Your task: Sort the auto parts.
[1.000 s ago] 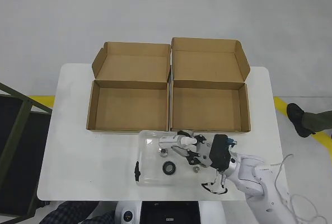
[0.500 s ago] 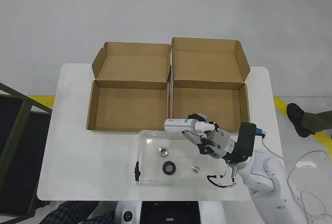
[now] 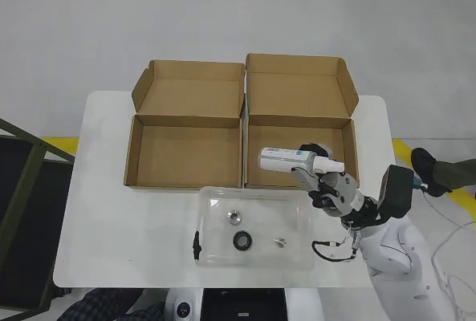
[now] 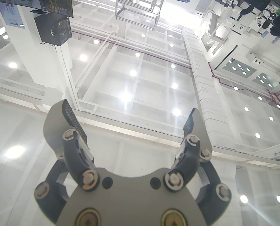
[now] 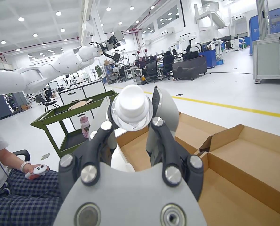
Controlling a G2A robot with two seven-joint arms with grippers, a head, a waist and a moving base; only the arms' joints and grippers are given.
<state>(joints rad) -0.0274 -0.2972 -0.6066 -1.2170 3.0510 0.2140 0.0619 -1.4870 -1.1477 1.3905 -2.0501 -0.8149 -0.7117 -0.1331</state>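
Note:
A white cylindrical bottle-like part [image 3: 284,159] with a white cap [image 5: 132,109] is held level in my right gripper [image 3: 316,172], which is shut on its cap end [image 5: 133,106]. It hangs over the front part of the right cardboard box [image 3: 286,136]. The left cardboard box [image 3: 183,156] stands beside it. The clear tray [image 3: 209,253] in front of the boxes holds a small silver nut [image 3: 234,215], a black ring [image 3: 242,239] and a small screw [image 3: 280,241]. My left gripper [image 4: 128,116] points up at the ceiling, open, with nothing between its fingers.
Both boxes have their lids folded back toward the table's far edge. A small black piece [image 3: 196,243] sits at the tray's left rim. White table surface [image 3: 109,225] lies free to the left of the tray. A green cart [image 3: 13,184] stands off the table's left side.
My right gripper has lifted the white bottle-like part out of the tray and carried it back and to the right, over the right box.

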